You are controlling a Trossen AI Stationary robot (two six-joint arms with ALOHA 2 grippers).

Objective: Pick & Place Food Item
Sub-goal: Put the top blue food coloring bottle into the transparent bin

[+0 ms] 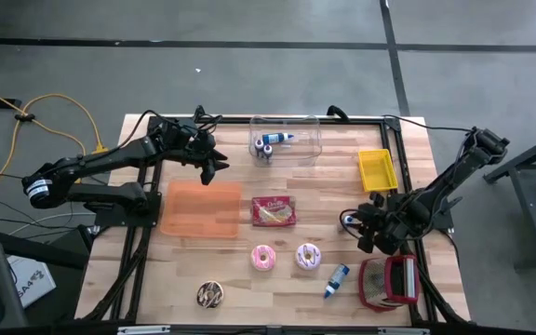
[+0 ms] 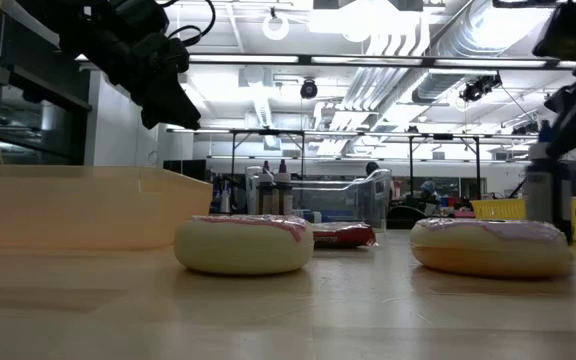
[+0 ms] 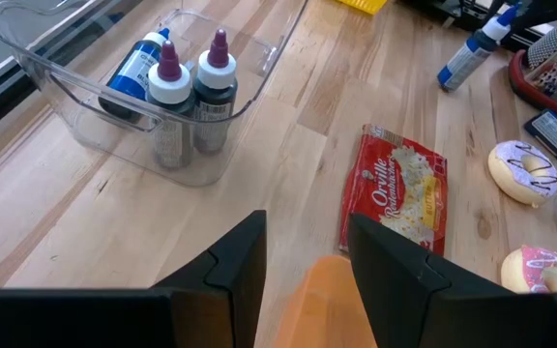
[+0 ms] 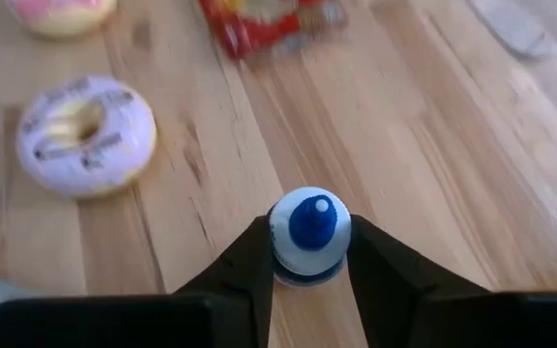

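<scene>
The right gripper [image 4: 309, 266] clamps a blue-capped bottle [image 4: 308, 235] above the table between the purple donut [image 4: 86, 135] and the yellow bin [image 1: 377, 169]. The left gripper [image 3: 306, 253], fingers parted and holding nothing, hangs over the orange tray [image 1: 199, 209]. The clear bin [image 3: 85, 106] holds three bottles [image 3: 193, 89]; the bottle's body is visible

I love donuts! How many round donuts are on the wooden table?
3. A pink-frosted ring donut lies before the red popcorn packet. A white, purple-striped donut lies to its right. A brown chocolate donut sits further left, near the wooden table's front edge. None seems hidden.
</scene>
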